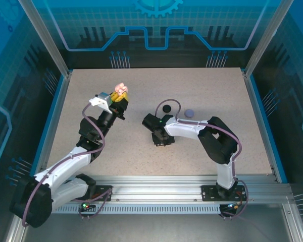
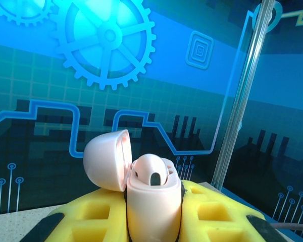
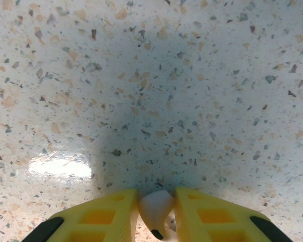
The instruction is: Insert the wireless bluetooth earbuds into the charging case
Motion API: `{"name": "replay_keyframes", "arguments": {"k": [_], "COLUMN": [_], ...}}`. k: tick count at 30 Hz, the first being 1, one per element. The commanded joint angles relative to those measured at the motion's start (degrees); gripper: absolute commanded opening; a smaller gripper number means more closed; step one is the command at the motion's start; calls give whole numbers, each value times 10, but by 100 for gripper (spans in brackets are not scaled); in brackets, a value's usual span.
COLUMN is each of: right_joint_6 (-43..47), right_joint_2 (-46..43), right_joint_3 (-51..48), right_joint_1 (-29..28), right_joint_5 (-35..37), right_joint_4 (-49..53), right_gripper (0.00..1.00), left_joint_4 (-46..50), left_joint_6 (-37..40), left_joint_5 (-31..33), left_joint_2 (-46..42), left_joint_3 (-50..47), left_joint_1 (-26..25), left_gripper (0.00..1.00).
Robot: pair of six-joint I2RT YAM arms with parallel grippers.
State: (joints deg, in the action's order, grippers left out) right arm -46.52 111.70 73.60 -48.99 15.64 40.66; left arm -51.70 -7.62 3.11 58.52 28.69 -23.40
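Earbud (image 3: 154, 214), pale pink, is pinched in the right gripper (image 3: 156, 197) low over the middle of the surface (image 1: 217, 101); its open pink charging case (image 2: 154, 206), clamped upright in the left gripper (image 2: 154, 222), lies to its left, nearer the far edge, one socket already filled.

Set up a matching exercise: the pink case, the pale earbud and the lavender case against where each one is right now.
Things:
1. pink case
2. pale earbud
3. lavender case

Places:
A. lying on the table
B. pinched in the right gripper
C. clamped in the left gripper, lid open

Pairs: 1-C, 2-B, 3-A
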Motion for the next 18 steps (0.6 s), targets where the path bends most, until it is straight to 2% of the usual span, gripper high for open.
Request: {"name": "replay_keyframes", "arguments": {"k": [1, 7, 18], "right_joint_6": [-1, 6, 10], "right_joint_2": [21, 12, -87], "right_joint_3": [-25, -35, -49], "right_joint_1": [21, 26, 34], "right_joint_5": [14, 9, 10], "right_joint_4": [-3, -12, -17], "right_gripper": [25, 16, 13], "left_joint_4": [-25, -24, -7], "left_joint_6": [-9, -6, -5], "left_joint_5": [-12, -18, -50], "left_joint_2": [3, 3, -9], "left_joint_3": [12, 12, 9], "left_joint_1": [2, 0, -3], "left_gripper": [0, 0, 0]}}
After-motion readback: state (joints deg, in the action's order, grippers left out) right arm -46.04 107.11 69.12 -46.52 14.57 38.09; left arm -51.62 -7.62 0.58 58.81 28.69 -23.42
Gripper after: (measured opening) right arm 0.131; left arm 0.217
